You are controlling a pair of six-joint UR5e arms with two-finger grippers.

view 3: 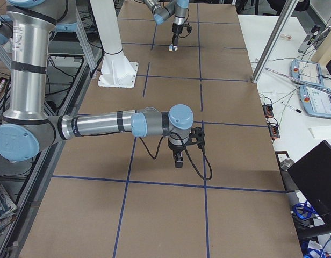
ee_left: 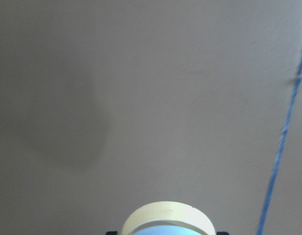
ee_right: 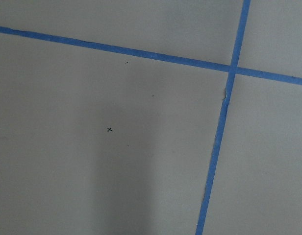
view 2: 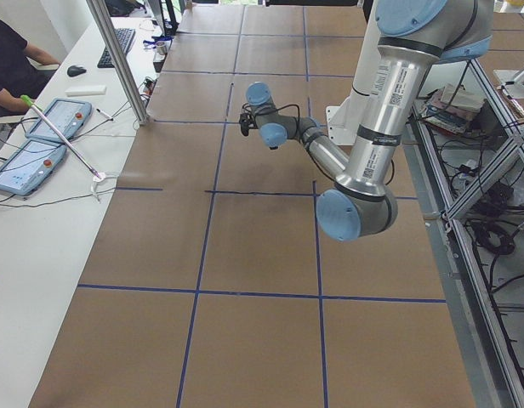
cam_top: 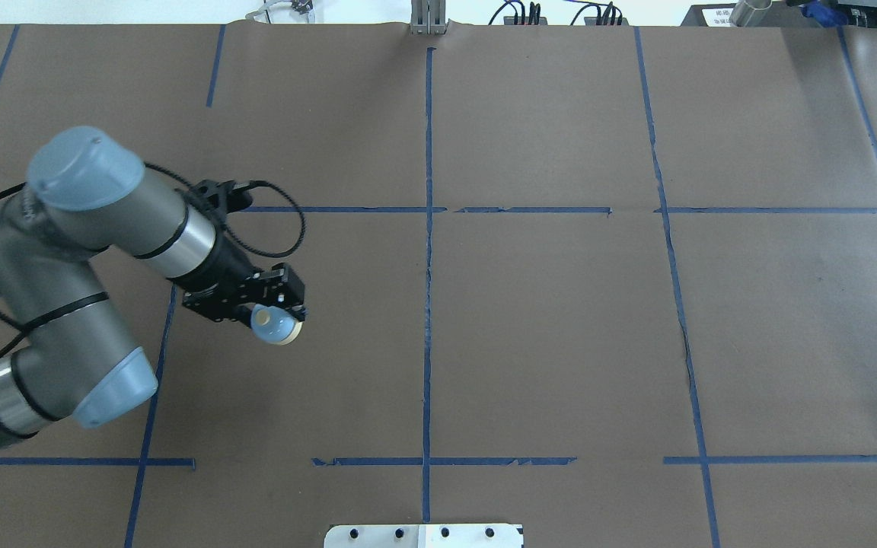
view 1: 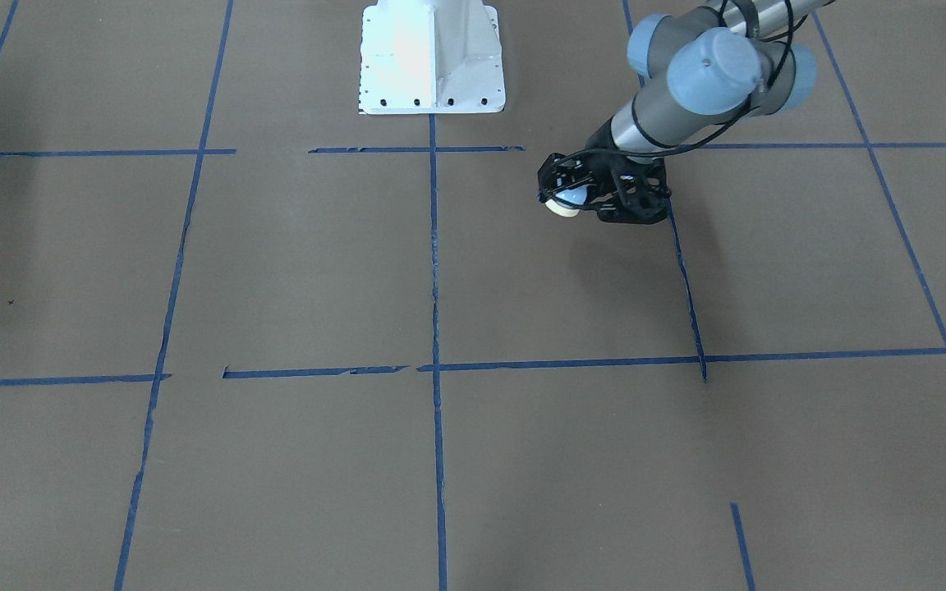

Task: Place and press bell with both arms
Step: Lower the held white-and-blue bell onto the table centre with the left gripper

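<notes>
Overhead exterior view puts the left gripper [cam_top: 271, 308] left of centre, its fingers closed around the bell [cam_top: 274, 326], which seems to be held tilted above the brown table [cam_top: 560, 342]. Placing looks to be the step in hand. Next the bell needs setting down base-flat, releasing, then pressing. It is a small light-blue dome with a cream base. Whether the right gripper [view 3: 178, 159], lower centre of the exterior right view, is open cannot be told.

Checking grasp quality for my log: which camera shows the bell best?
Overhead exterior: the bell shows dome, button and cream base, held in the left hand. Front-facing shows it partly hidden by the hand; left wrist only its base rim; side views, a speck.
</notes>
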